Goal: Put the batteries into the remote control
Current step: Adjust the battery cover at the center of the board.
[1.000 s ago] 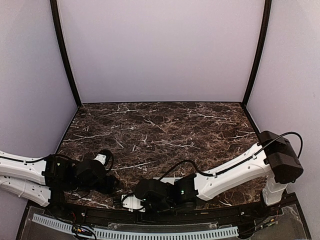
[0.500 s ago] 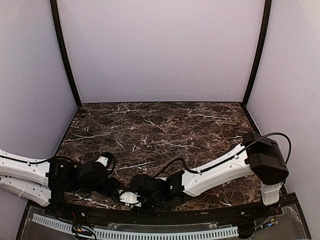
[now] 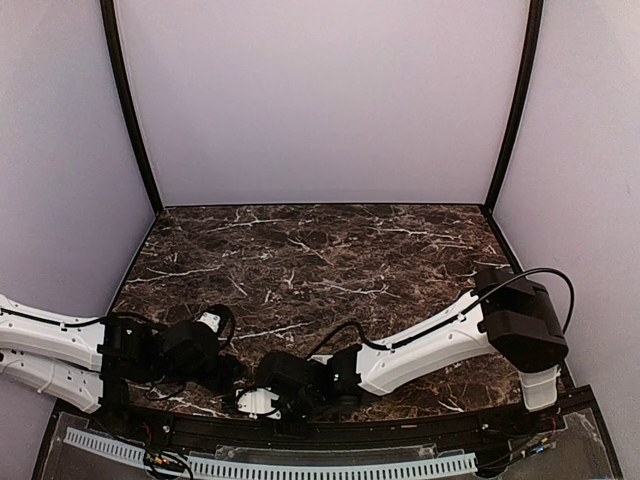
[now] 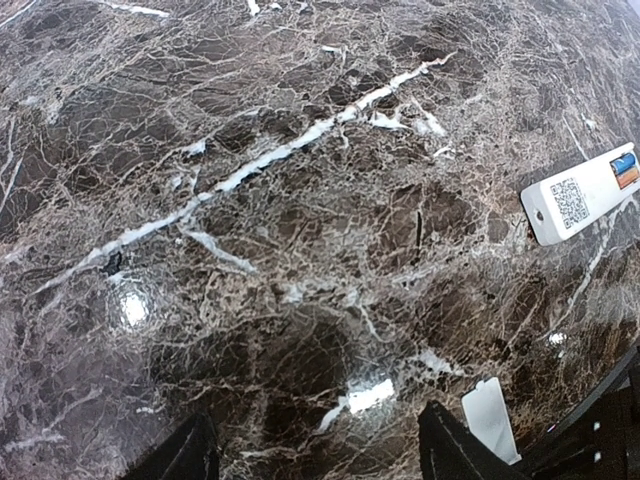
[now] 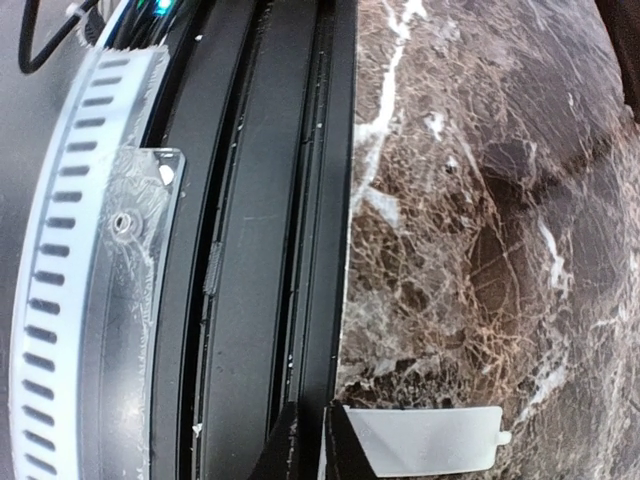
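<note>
The remote control (image 4: 585, 195) lies back up at the right of the left wrist view, its code sticker showing. The batteries (image 4: 625, 169) show as a blue and an orange strip set in its far end. A flat pale-grey cover (image 5: 425, 438) lies at the table's near edge, also seen as the cover (image 4: 490, 418) beside my left fingers. My right gripper (image 5: 313, 410) sits low at that edge, its fingers nearly together and pinching the cover's end. My left gripper (image 4: 315, 415) hangs open over bare marble. From above, the right gripper (image 3: 268, 398) hides the remote.
A black rail (image 5: 250, 250) and a clear slotted strip (image 5: 70, 250) run along the table's near edge (image 5: 345, 250), right beside my right fingers. The left gripper (image 3: 222, 375) and the right one sit close together at the front. Purple walls (image 3: 320, 100) enclose the marble table.
My right arm has come down at the near edge and its jaws have closed down on the cover's end. The left arm has barely moved.
</note>
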{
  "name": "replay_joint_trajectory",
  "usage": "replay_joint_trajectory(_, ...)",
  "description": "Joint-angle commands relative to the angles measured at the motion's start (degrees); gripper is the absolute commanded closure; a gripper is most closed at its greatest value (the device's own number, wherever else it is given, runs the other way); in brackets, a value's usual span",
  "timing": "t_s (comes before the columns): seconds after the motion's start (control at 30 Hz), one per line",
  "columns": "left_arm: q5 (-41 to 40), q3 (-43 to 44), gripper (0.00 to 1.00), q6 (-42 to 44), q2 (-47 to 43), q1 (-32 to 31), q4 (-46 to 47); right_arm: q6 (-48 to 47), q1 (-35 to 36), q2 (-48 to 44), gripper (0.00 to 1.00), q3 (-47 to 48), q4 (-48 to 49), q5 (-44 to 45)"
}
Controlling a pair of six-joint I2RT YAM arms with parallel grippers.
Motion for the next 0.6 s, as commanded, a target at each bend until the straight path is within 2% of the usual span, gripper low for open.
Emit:
replay_joint_trajectory(0.0, 0.13, -0.66, 0.33, 1.03, -0.27, 0.50, -0.24, -0.57, -0.20, 1.04, 0.94, -1.60, -3.86, -3.42)
replay_joint_trajectory(0.2, 0.12, -0.76, 0.33, 1.56, 0.38, 0.61, -0.08, 0.49, -0.20, -3.13, 0.96, -5.65, -5.89, -6.57)
replay_joint_trajectory(0.4, 1.00, 0.49, 0.34, 3.23, 3.50, 0.61, 1.16, 1.38, -0.20, -6.11, 0.99, -8.41, -9.14, -6.17)
replay_joint_trajectory(0.57, 5.16, 1.16, 0.34, 5.43, 6.88, 0.60, 5.71, 2.14, -0.20, -8.74, 0.99, -10.42, -9.83, -5.02)
